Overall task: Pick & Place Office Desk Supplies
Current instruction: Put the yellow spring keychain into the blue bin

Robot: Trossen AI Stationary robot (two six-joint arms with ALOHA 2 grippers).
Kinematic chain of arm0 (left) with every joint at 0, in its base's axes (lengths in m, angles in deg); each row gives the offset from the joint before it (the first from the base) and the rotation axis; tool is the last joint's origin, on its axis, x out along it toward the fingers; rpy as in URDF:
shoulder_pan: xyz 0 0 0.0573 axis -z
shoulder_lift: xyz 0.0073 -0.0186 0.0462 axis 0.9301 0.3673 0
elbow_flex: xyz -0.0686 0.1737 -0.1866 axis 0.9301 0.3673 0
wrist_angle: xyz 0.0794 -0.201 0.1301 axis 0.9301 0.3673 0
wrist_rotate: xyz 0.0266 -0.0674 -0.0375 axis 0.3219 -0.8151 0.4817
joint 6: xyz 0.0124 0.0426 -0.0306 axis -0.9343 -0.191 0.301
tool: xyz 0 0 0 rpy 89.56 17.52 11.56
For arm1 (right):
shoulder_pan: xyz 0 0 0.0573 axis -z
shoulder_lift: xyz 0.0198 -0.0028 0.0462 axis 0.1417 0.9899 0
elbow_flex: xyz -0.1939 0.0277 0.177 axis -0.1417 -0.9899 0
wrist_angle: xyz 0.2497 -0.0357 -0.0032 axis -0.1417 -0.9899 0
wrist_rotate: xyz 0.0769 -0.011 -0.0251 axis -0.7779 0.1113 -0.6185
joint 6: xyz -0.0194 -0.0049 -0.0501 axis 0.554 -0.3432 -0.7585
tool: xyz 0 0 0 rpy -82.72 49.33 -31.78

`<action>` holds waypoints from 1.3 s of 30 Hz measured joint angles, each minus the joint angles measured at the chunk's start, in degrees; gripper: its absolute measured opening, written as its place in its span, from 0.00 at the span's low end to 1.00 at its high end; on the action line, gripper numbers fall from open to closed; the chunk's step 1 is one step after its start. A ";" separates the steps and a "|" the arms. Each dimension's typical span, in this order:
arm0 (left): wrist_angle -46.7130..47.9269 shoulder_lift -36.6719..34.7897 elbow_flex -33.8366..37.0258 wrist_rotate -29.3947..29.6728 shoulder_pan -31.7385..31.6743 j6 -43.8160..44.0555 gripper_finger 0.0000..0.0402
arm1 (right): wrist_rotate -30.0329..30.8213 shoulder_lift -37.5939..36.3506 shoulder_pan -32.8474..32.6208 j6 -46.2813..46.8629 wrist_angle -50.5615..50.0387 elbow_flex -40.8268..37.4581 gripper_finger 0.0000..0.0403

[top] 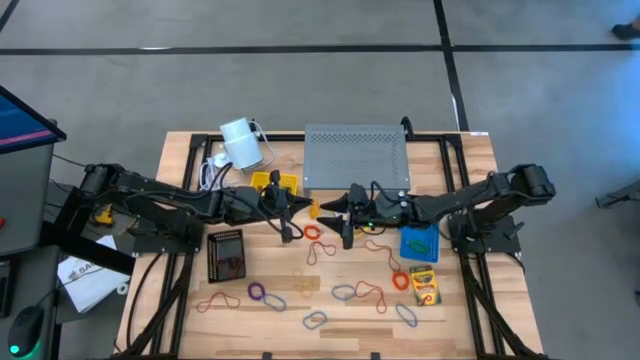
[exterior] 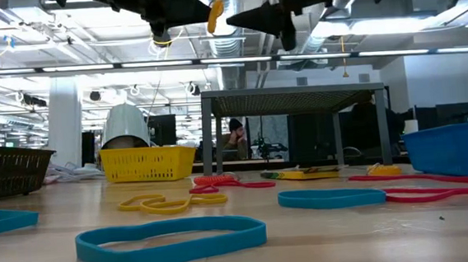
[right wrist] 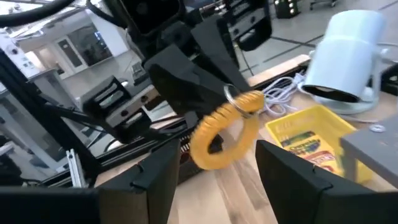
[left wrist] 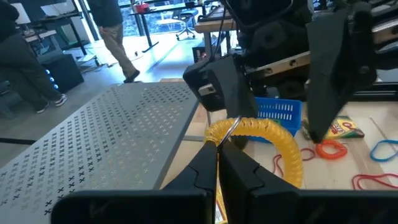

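Yellow coiled loop (left wrist: 273,140), yellow basket (top: 275,182), blue basket (top: 419,242), dark brown basket (top: 225,255), grey perforated shelf (top: 356,157), white cylinder (top: 240,143), pale wood table (top: 180,180), yellow-green crayon box (top: 425,286), teal band (exterior: 171,238), red band (exterior: 229,181)

The wooden table (top: 470,300) carries scattered rubber bands (top: 345,292), yellow (top: 275,183), blue (top: 419,243) and black baskets (top: 225,255), a crayon box (top: 425,286), and a grey shelf (top: 356,155) at the far edge.

Three baskets stand on the bench (top: 470,330): one yellow (top: 275,183), one blue (top: 419,243), one dark (top: 225,256). One crayon box (top: 425,286) lies loose. Roughly a dozen rubber-band loops (top: 345,292) are scattered about, overlaps blurring the count.
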 joint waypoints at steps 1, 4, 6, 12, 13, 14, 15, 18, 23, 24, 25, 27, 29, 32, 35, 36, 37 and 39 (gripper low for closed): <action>0.11 0.00 0.00 0.00 0.00 0.00 0.00 | -0.48 0.53 -0.01 -0.44 0.05 0.95 0.52; 0.67 0.00 0.00 0.04 0.00 -0.01 0.00 | -1.39 1.62 -0.12 -0.78 -0.04 2.99 0.52; 0.92 0.00 0.00 0.05 0.05 0.04 0.00 | -1.41 2.49 -0.11 -0.82 -0.35 3.91 0.51; 1.23 0.00 0.00 0.24 0.39 0.05 0.00 | -1.31 5.08 0.02 -0.63 -0.94 5.28 0.50; 1.38 0.00 0.00 0.24 0.39 0.05 0.00 | -1.31 5.58 0.04 -0.43 -0.53 5.28 0.49; 1.38 0.00 0.00 0.22 0.39 0.06 0.00 | -1.35 5.85 0.26 -0.34 -0.25 5.28 0.48; 1.36 0.00 0.00 0.22 0.39 0.07 0.00 | -1.35 5.86 0.39 -0.29 -0.54 5.28 0.47; 1.36 0.00 0.00 0.20 0.39 0.07 0.00 | -1.31 5.80 0.77 -0.21 -0.39 5.30 0.43; 1.33 0.00 0.00 0.15 0.39 0.09 0.00 | -1.28 5.82 1.16 -0.66 -0.28 5.30 0.30; 1.38 0.00 0.00 -0.16 0.41 0.11 0.00 | -1.28 5.82 1.13 -0.69 -0.48 5.30 0.27; 1.40 0.00 0.00 -0.73 0.44 0.11 0.00 | -1.32 5.82 1.11 -0.90 -0.61 5.30 0.22; 1.36 0.00 0.00 -2.39 0.46 0.13 0.00 | -1.50 5.82 1.09 -2.33 -0.66 5.30 0.12; 1.37 0.00 0.00 -3.11 0.67 0.16 0.01 | -2.22 5.82 0.99 -3.95 -0.60 5.30 0.05; 1.53 0.00 0.00 -3.20 0.92 0.15 0.03 | -2.86 5.61 0.94 -2.93 -0.72 5.30 0.06; 1.57 0.00 0.00 -3.26 0.92 0.15 0.07 | -3.27 5.60 0.94 -3.19 -1.33 5.30 0.05; 1.57 0.00 0.00 -3.26 0.90 0.15 0.08 | -3.64 5.60 0.94 -3.52 -1.30 5.30 0.05; 1.57 0.00 0.00 -3.27 0.90 0.15 0.09 | -4.06 5.60 0.95 -3.57 -1.17 5.30 0.05; 1.57 0.00 0.00 -3.28 0.90 0.15 0.12 | -4.37 5.58 0.96 -3.36 -1.16 5.30 0.05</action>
